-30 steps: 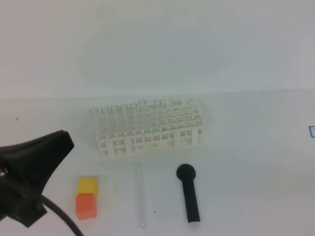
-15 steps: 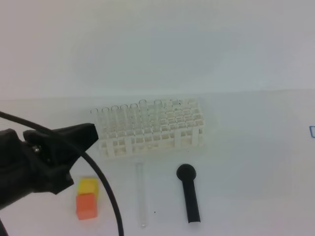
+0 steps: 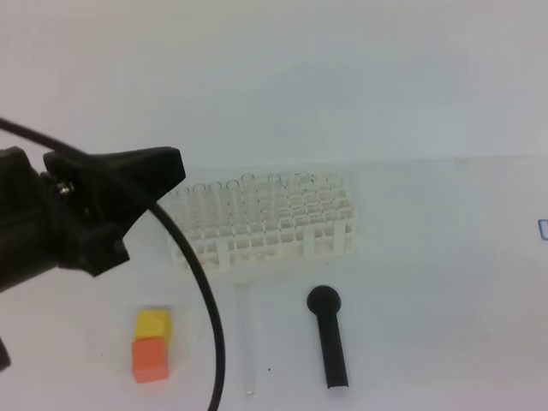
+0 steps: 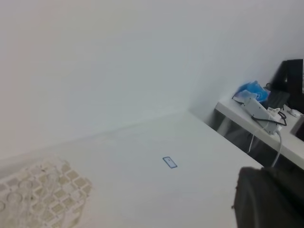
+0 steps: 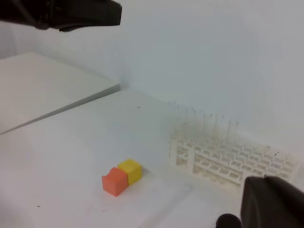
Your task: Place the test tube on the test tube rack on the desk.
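Nothing delivered yet: the test tube (image 3: pixel 247 338) lies flat on the counter (image 3: pixel 445 282), lengthwise just in front of the test tube rack (image 3: pixel 270 224), between the yellow and orange blocks (image 3: pixel 151 344) and the black round-headed tool (image 3: pixel 329 336). It touches neither. The rack already carries a row of clear tubes along its back, with plenty of square holes free toward the front.

The left gripper (image 3: pixel 154 171) hangs high over the counter at the rack's left end, well above the tube, jaws together and carrying nothing. The right gripper shows only as a dark bulk at the bottom corner of its own wrist view; its jaws are closed too, and nothing sits in them as far as I can see.

So by my reckoning the whole job is still ahead: come down, pick the tube up off the counter, stand it upright, drop it into a free hole.

Writing? None readable. There's a small blue-outlined mark (image 4: pixel 169 162) on the counter, too small to make out
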`<state>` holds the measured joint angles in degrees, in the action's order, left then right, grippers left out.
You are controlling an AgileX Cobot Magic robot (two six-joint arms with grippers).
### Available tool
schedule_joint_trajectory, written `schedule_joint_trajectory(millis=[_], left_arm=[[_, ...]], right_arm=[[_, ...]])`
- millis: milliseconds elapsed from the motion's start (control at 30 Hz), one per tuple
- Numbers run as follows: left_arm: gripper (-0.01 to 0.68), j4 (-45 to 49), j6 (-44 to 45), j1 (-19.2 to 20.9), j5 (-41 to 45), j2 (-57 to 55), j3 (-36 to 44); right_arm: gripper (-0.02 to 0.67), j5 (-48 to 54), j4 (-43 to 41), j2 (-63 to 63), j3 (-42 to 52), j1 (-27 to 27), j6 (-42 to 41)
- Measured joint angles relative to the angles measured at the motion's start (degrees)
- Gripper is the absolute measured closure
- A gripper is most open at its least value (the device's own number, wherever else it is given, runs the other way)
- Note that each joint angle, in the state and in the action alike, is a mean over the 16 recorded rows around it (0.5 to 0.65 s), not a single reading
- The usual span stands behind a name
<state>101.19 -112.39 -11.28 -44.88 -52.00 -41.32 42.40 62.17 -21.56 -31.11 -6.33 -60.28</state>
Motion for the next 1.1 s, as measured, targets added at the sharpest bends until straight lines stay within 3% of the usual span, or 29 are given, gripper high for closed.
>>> schedule_joint_trajectory(millis=[633, 1100], left_arm=[[0.674, -0.09, -5.32, -0.01, -0.44, -1.08, -2.57], [0.674, -0.12, -4.42, -0.09, -4.24, -1.30, -0.70]], right_arm=[[0.650, 1.02, 0.10, -0.14, 2.98, -0.09, -0.05], [0.650, 1.11, 0.02, -0.14, 2.98, -0.09, -0.06]])
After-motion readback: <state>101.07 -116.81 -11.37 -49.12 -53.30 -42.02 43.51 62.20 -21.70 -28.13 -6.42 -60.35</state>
